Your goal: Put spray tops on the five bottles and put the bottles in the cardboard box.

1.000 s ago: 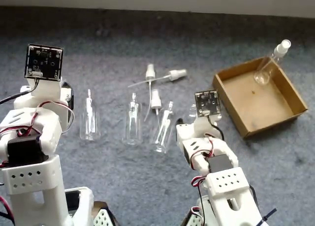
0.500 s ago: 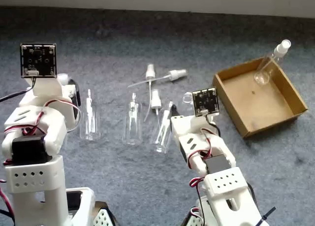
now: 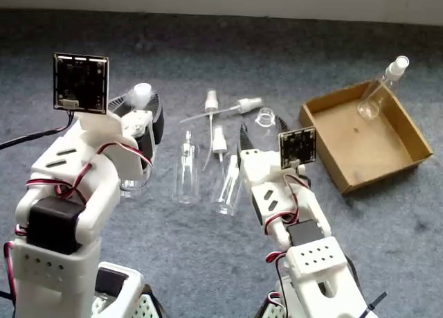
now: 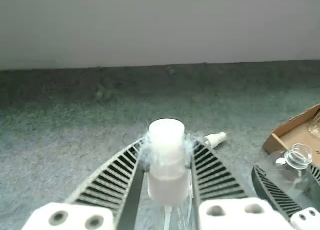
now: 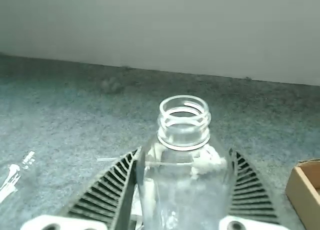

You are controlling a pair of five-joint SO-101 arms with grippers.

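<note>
Over beside the right arm, the cardboard box (image 3: 387, 159) holds one capped bottle (image 3: 377, 96), leaning on its far corner. The right gripper (image 5: 185, 152) clamps an open bottle (image 5: 184, 180) (neck up, between its jaws). The left gripper (image 4: 167, 140) pinches a spray top (image 4: 166, 162), nozzle end up, above the carpet.
</note>
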